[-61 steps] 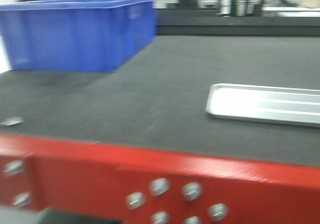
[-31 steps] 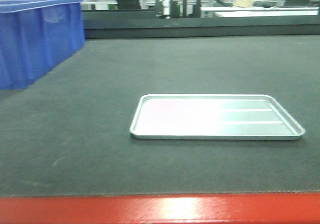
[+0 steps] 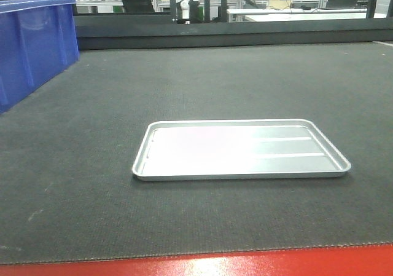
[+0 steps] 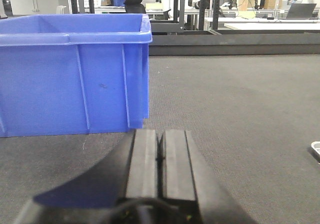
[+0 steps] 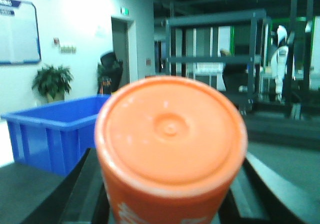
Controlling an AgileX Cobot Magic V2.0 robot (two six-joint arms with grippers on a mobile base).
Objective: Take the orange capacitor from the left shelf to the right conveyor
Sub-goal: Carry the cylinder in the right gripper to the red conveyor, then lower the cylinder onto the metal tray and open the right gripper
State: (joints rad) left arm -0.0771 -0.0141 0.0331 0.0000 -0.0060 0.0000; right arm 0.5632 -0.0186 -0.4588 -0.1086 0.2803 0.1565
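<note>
The orange capacitor (image 5: 170, 134) fills the right wrist view, its flat top facing the camera and white print showing on its side. My right gripper (image 5: 170, 189) is shut on it, with a dark finger on each side. The right conveyor (image 3: 202, 79) is the dark textured belt across the front view, with its red front edge (image 3: 245, 267) at the bottom. My left gripper (image 4: 160, 134) is shut with nothing in it, low over the belt near a blue bin. The left shelf is out of view. Neither gripper shows in the front view.
A shallow silver tray (image 3: 142, 165) lies on the belt in the front view's middle. A blue plastic bin (image 3: 31, 42) stands at the left of the belt, close ahead of the left gripper (image 4: 75, 79) and behind the capacitor (image 5: 45, 134). Racks and desks stand beyond.
The front view has swung right: the blue bin slid to the left edge, the tray moved from the right to the centre, and the red edge dropped to the bottom.
</note>
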